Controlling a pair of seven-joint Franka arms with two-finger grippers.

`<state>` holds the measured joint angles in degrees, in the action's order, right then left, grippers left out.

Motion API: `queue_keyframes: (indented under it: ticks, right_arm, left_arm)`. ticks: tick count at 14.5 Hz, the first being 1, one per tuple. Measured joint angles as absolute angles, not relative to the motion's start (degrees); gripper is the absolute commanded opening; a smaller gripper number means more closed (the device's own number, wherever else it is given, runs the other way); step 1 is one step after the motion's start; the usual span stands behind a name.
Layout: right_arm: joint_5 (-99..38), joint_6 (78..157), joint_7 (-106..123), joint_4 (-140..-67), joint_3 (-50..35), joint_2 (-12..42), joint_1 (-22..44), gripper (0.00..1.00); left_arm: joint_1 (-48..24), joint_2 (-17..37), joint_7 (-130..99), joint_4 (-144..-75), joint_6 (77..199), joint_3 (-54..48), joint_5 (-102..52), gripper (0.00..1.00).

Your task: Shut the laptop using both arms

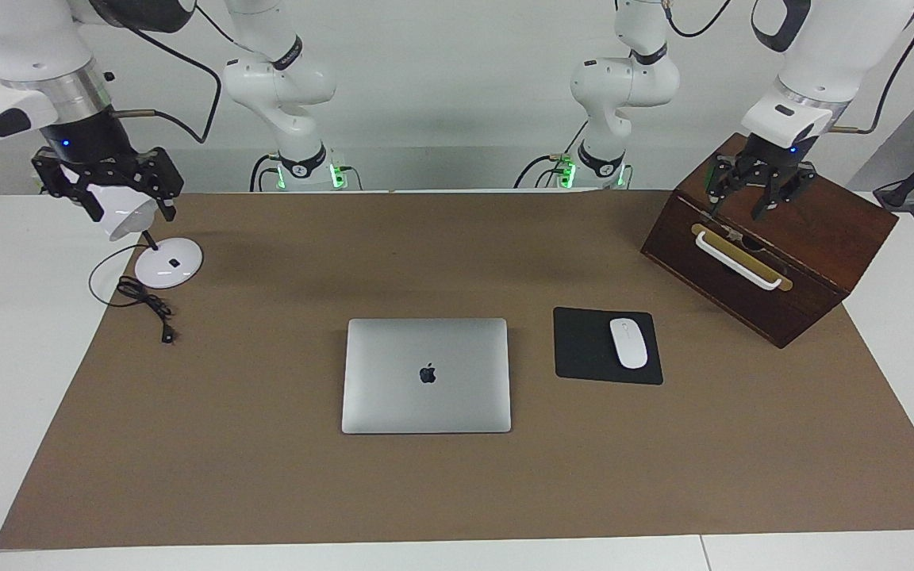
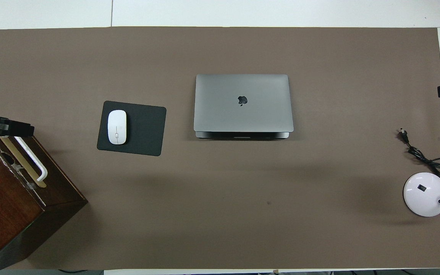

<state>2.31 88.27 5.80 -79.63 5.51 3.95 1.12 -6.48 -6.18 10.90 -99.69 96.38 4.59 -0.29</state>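
Flat, rounded-corner silver-grey laptop, lid slightly open.

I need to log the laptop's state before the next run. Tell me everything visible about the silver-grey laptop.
The slim silver-grey laptop looks like brushed metal, with rounded corners and a dark apple logo centred on its lid. The lid is slightly open, but no keys or screen show; the overhead view shows a thin dark edge of the base under the lid on the side nearer the robots. It lies flat and square on the brown table cover, mid-table, beside the black mouse pad but apart from it. Neither gripper touches it.
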Motion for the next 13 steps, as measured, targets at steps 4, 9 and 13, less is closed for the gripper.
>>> queue_keyframes:
  ticks: [4, 9, 13]
  right_arm:
    - [2.3, 89.4, 5.8, -80.8, 5.5, 3.6, 1.1, 1.0]
    - [2.3, 94.6, 5.8, -86.0, 5.5, 3.7, 1.2, 1.0]
    - [2.3, 96.2, 5.8, -88.4, 5.5, 3.7, 1.4, 1.0]
  left_arm:
    - [-7.0, -3.5, 6.2, -93.3, 91.1, 4.8, 0.4, 0.73]
    - [-7.9, -3.2, 3.8, -92.6, 88.8, 5.2, 1.6, 0.72]
    - [-7.8, -3.1, 4.1, -92.6, 88.8, 5.8, 1.6, 0.72]
